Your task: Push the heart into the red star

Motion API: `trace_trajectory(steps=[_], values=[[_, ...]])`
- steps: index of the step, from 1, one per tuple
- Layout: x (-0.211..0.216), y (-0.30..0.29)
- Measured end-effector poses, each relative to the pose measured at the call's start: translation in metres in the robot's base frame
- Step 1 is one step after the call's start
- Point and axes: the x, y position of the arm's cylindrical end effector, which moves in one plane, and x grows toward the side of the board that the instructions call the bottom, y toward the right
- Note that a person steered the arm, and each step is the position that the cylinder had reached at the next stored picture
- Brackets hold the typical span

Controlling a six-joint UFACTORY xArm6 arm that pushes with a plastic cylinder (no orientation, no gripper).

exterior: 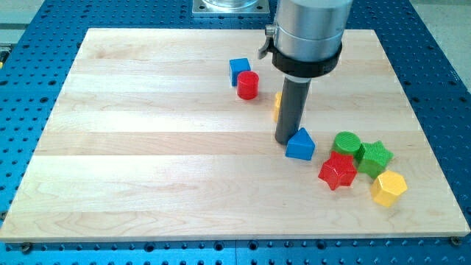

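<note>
The worktop [147, 147], a pale wooden board on a blue perforated bench [29, 37], fills most of the view. The arm [307, 33] comes down from the view's top as a broad grey cylinder with a black band, narrowing to the dark rod. There is no claw on it, so there is nothing to call wide or narrow; it ends in my tip [285, 141].

Taking the red star [338, 171] as landmark: my tip lies to its left and a little above, touching or just beside the left edge of a blue block [300, 144]. That blue block has a peaked top; whether it is the heart I cannot tell. The green cylinder [346, 143] sits just above the red star, about touching it. The green star [374, 157] is just right of it, and the yellow hexagon [388, 188] lower right. A yellow block [277, 105], mostly hidden behind the rod, lies upper left. Further upper left, well apart, stand a red cylinder [248, 85] and a blue cube [239, 70], touching each other.
</note>
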Motion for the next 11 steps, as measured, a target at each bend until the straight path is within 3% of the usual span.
trace_trajectory(steps=[1,2,3,5,7,8,9,10,11], values=[[0.020,0.000],[0.001,-0.020],[-0.045,-0.053],[-0.106,-0.034],[-0.046,-0.012],[-0.086,-0.037],[-0.089,-0.010],[-0.030,0.032],[0.000,0.026]])
